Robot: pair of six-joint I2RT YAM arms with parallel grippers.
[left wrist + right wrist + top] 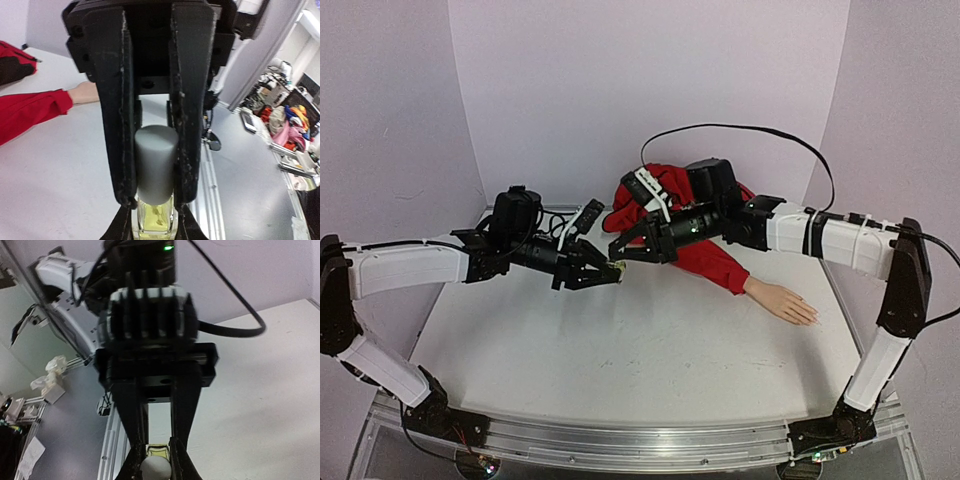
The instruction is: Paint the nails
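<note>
Nails [809,318] on fingertips of pale mannequin hand [782,301], flat on worktop [620,370], well apart from both tools, off to R of them & nearer the arm bases; too small for any detail. Hand sticking out of red sleeve [710,258], sleeve passing under R arm [820,240] just behind R tool [628,258]. R tool narrow, pinching grey cap of yellowish bottle [155,220]. L tool [606,272] narrow too, clamped on bottle's glass body, fingers flush vs. both sides of it. Tools tip to tip from opp. sides, bottle bridging them, cap end toward R tool. Black cable [760,128] arching over R arm.
</note>
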